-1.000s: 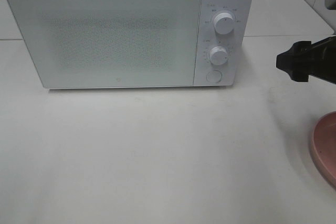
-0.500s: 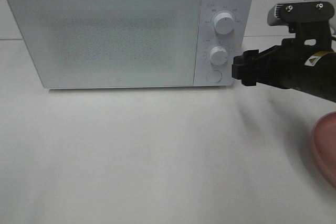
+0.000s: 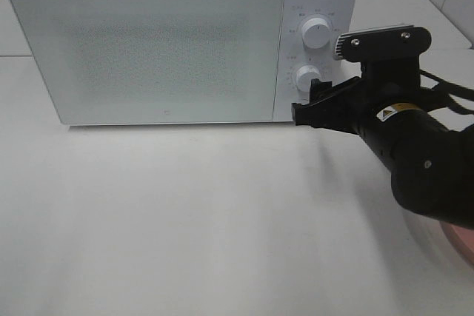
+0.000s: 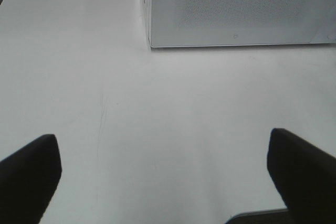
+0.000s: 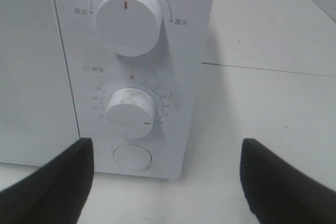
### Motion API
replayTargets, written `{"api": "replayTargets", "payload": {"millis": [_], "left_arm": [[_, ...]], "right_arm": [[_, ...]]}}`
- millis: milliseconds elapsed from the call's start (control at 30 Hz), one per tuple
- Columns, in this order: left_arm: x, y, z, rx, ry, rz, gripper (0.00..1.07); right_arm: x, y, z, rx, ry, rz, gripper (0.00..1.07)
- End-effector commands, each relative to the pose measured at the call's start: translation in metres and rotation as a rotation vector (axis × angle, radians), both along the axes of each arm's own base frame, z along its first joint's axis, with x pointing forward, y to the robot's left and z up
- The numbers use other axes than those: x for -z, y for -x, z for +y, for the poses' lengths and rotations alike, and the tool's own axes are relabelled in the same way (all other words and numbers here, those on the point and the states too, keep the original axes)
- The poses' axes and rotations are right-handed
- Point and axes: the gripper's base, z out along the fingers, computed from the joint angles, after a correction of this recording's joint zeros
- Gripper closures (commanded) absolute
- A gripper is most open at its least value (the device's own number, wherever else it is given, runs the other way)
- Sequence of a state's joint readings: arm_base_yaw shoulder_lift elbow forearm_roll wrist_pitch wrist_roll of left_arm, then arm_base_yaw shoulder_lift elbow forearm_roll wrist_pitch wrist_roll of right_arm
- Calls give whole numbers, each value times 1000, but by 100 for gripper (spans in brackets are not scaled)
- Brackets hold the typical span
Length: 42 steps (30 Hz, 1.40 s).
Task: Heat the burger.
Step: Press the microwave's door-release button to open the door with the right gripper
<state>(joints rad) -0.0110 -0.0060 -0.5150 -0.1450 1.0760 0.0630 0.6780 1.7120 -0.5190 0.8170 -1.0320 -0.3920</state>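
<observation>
Right wrist view: the right gripper has its fingers spread wide apart with nothing between them. They straddle the round button at the bottom of the microwave control panel. Fingers are matte black, finely ribbed, blunt wedge tips. The button is a flat white disc, nearly flush with the panel. Above it is the timer knob, a smooth white cylinder with a thin red mark, and above that a larger upper knob of the same shape.

Risks, judged:
- With the fingers this wide, neither tip lines up with the button. A push may land on bare panel or clip the timer knob and turn it.
- The microwave shell looks like light, glossy white plastic on a smooth white surface, so a hard push could slide it back instead of pressing the button.
- If the door pops open, it could swing out over the area in front.

The door is a flat frosted panel with a fine dotted mesh, shut, and nothing shows through it.

The left gripper hangs over bare surface, fingers apart and empty.

The burger is not visible in any view; I cannot tell if it is inside or out of frame. Only a sliver of pink plate shows at the edge.
</observation>
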Motion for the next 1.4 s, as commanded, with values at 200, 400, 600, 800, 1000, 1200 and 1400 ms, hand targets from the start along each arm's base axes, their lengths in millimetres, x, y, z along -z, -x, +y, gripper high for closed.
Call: {"api": "replayTargets", "payload": {"millis": [200,400,600,800,1000,1200,1400], "left_arm": [[-1,0,-1,-3,11,-4,7],[-1,0,-1,-3,11,-4,7],[-1,0,-1,-3,11,-4,7],[-1,0,-1,-3,11,-4,7],[-1,0,-1,-3,11,-4,7],[-1,0,-1,-3,11,-4,7],[-1,0,-1,-3,11,-4,7]], "right_arm": [[4,2,8,11,-40,-40,32],[12,1,9,29,-107,-37,32],[15,1,9,74,-261,-24,32],[15,1,9,189,-664,-12,36],[17,1,10,295,-1015,18,48],[17,2,10,378,-1288,28,70],[18,2,10,406,-1371,38,103]]}}
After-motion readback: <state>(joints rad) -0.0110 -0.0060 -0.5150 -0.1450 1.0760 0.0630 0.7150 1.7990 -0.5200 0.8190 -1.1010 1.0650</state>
